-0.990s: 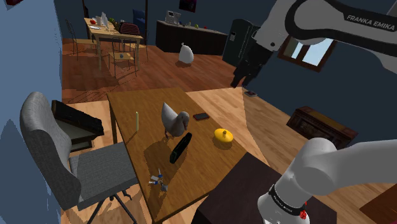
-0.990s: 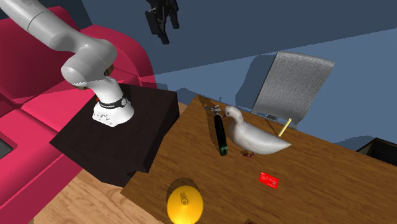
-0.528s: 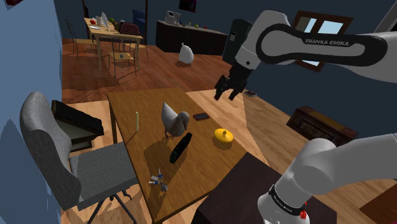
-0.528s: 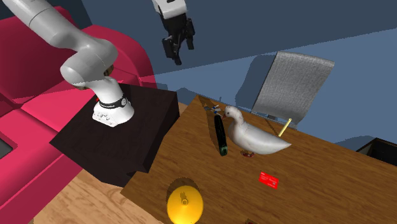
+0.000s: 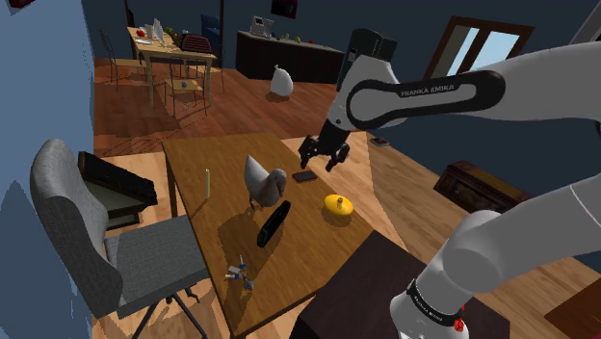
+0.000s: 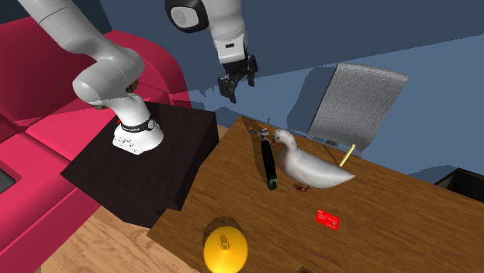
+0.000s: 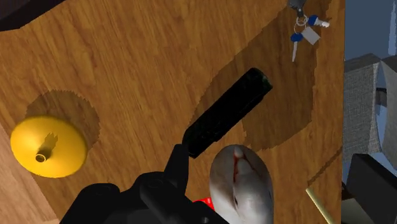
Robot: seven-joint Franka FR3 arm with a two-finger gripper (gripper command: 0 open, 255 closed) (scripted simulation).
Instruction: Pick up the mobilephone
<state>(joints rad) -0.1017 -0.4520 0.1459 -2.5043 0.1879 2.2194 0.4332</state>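
The mobile phone (image 5: 304, 176) is the long black object on the wooden table (image 5: 207, 154), beside the duck figure (image 5: 262, 181). It looks dark in the shoulder view and in the second exterior view. A sliver of red (image 7: 202, 202) shows at the hand's black body in the wrist view. My gripper (image 5: 319, 161) hangs open high above the table, holding nothing. In the second exterior view the gripper (image 6: 236, 88) is high over the table.
The black phone (image 5: 274, 222) lies by the duck (image 7: 240, 181). A yellow round thing (image 5: 337, 205) sits nearer the stand (image 5: 376, 289). Keys (image 5: 239, 275) lie at the table's near end, and a thin stick (image 5: 207, 179) stands by the grey chair (image 5: 87, 231).
The arm has swung down and towards the shoulder view's left. This brought the gripper from high beyond the table to lower but still high above the table, and the fingers stayed apart.
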